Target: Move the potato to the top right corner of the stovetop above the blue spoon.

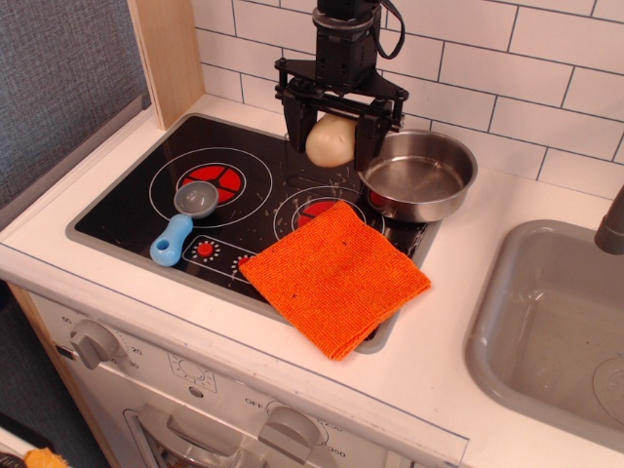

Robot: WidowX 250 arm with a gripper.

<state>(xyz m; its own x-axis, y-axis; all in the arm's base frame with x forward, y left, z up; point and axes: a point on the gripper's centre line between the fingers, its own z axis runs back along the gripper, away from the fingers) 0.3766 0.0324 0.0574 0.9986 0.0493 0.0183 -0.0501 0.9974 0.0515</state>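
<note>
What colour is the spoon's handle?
Light blue handle on the spoon, grey bowl; seen in the only camera view.

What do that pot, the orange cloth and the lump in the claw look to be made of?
Pot: shiny steel, judging by its mirror-like reflections. Orange cloth: soft woven or microfibre fabric, matte and finely textured. Potato, held in the gripper: probably smooth plastic, slightly glossy, evenly beige.

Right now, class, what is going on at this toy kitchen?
A robot arm's gripper holds the potato between its jaws, lifted clear above the back of the black stovetop, beside the steel pot. The blue spoon lies on the front left burner, and an orange cloth covers the stovetop's front right corner. The potato has not yet been set down.
</note>
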